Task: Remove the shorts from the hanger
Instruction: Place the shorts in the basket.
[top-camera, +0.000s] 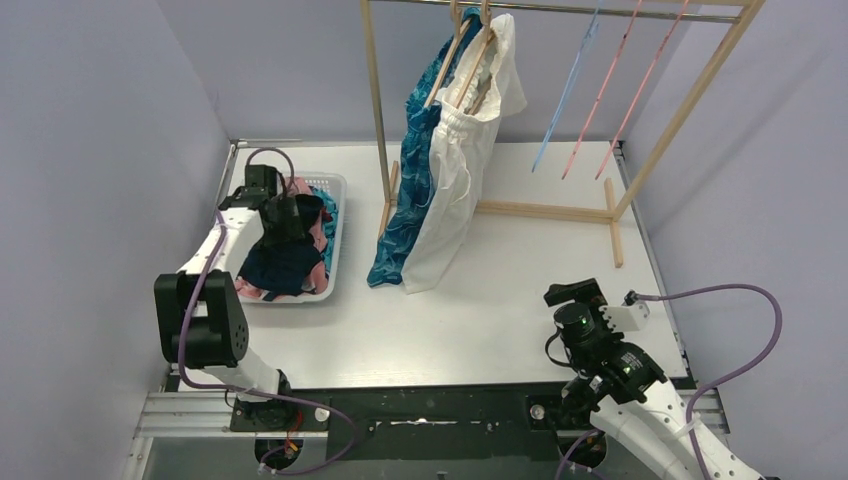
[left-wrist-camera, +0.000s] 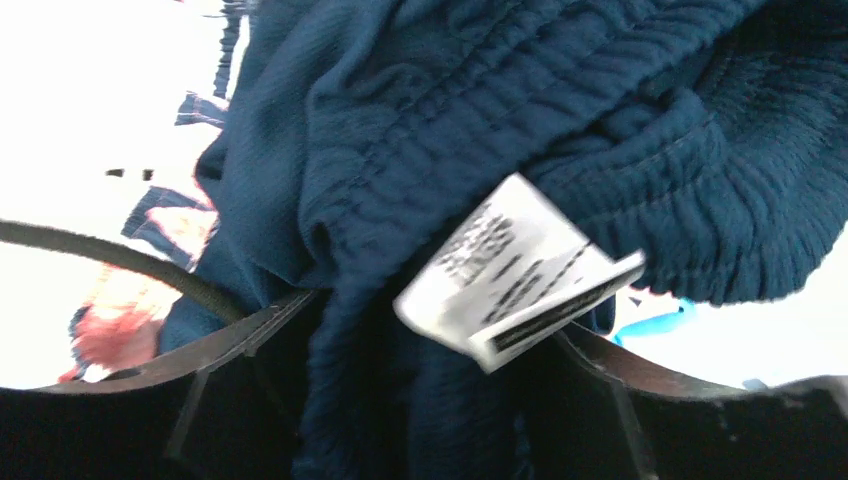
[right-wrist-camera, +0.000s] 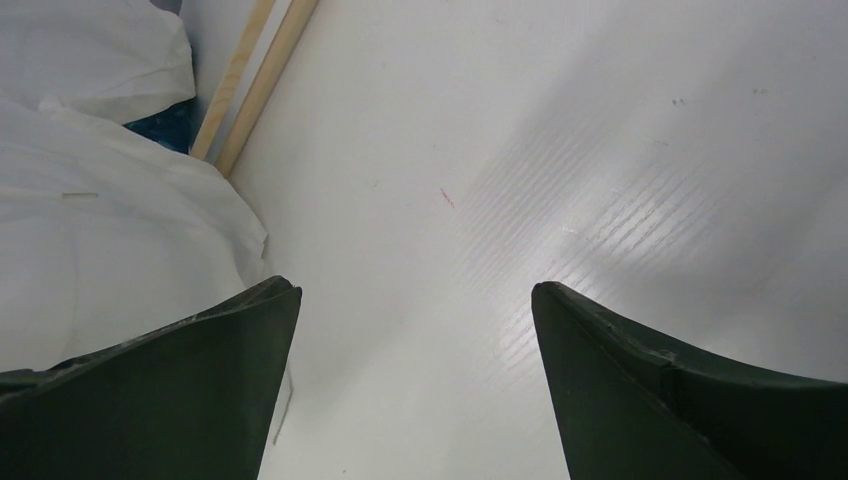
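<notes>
White drawstring shorts (top-camera: 455, 180) and blue leaf-pattern shorts (top-camera: 405, 200) hang from wooden hangers (top-camera: 470, 55) on the rack's rail. Plain navy shorts (top-camera: 280, 265) lie in the white basket (top-camera: 338, 215) on top of pink floral shorts (top-camera: 320, 272) and teal shorts (top-camera: 328, 205). My left gripper (top-camera: 285, 215) hovers over the basket. In the left wrist view its jaws stand apart, with the navy shorts (left-wrist-camera: 450, 100) and their white label (left-wrist-camera: 515, 270) loose between them (left-wrist-camera: 430, 320). My right gripper (top-camera: 575, 295) is open and empty above the table, (right-wrist-camera: 415, 290) beside the white shorts' hem (right-wrist-camera: 100, 230).
The wooden rack (top-camera: 690, 100) stands at the back with its foot bars (top-camera: 545, 211) on the table (top-camera: 480, 320). Blue and pink empty hangers (top-camera: 600, 90) hang at its right. Purple walls close in both sides. The rack's foot (right-wrist-camera: 255, 70) shows in the right wrist view.
</notes>
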